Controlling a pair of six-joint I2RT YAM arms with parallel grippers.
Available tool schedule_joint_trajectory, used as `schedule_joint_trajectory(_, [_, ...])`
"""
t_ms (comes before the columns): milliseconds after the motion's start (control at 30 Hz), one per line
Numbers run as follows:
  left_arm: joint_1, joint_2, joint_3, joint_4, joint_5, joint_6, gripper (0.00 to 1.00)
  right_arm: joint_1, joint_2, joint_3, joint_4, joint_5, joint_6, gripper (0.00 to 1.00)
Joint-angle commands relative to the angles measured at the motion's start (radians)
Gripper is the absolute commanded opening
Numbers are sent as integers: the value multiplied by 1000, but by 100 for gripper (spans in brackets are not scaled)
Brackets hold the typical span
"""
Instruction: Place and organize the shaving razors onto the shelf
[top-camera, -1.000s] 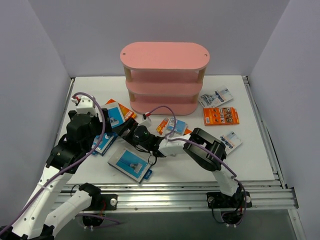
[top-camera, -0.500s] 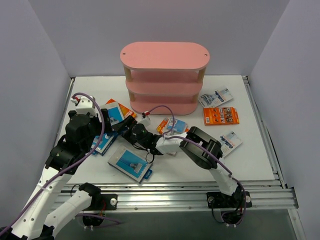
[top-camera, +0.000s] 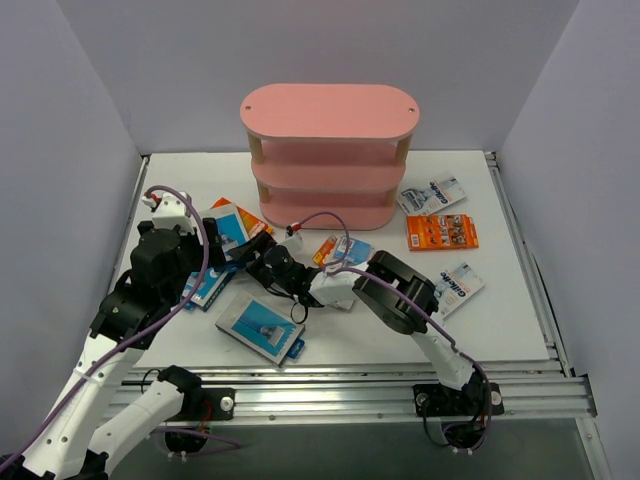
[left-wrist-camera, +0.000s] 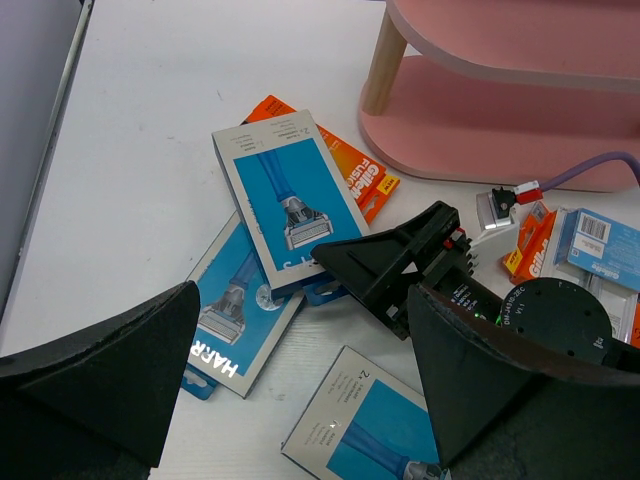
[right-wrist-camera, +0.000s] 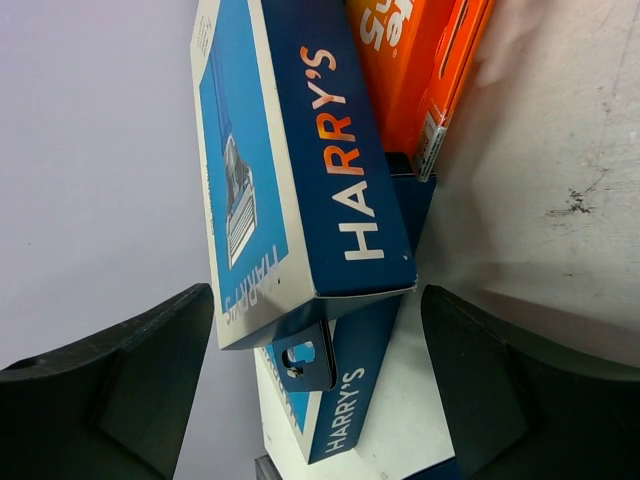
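In front of the shelf and to its left, the blue boxes lie heaped over an orange card. The right gripper stands at this heap with jaws apart, and the left gripper hangs above it with jaws wide, so little room is there. The right arm lies across the desk in front of the shelf and blocks the straight way to its lowest tier. Right of the shelf, a grey blister pack and a second orange card lie near each other, with bare desk around them. Left of the shelf, bare desk runs to the wall.
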Motion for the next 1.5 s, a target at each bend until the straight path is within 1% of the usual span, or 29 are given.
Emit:
schedule_joint_trajectory(0, [2,-7,8,31,8,-10,94,-10,11,35,22,36,10,79])
schedule_joint_trajectory(167, [2,-5,8,31,10,-10,94,-13,11,33,44,30,9,74])
schedule_joint_trajectory(267, [2,-2,8,29,11,-10,94,-16,14,39,48,25,10,69])
schedule_joint_trajectory(733, [2,2,8,29,16,-9,94,-25,20,58,76,25,15,57])
schedule_joint_trajectory(867, [2,2,6,29,8,-7,94,-25,22,58,87,22,19,48])
schedule_joint_trajectory(933, [2,2,6,29,9,-7,94,-28,22,56,88,24,21,45])
schedule_joint_trajectory(1067, [2,5,6,29,10,-7,94,-31,8,52,94,20,22,34])
schedule_joint_trajectory(1167, [2,7,5,29,8,-7,94,-33,-7,47,96,20,16,28])
schedule_joint_trajectory(1300, [2,8,5,29,2,-3,94,-39,-27,44,99,14,4,24])
schedule_joint_trajectory(1367, [2,10,6,26,-27,5,94,-43,-43,38,110,7,3,19])
schedule_joint_trajectory(1467, [4,10,5,23,-59,10,94,-48,-64,32,117,-4,-4,14])
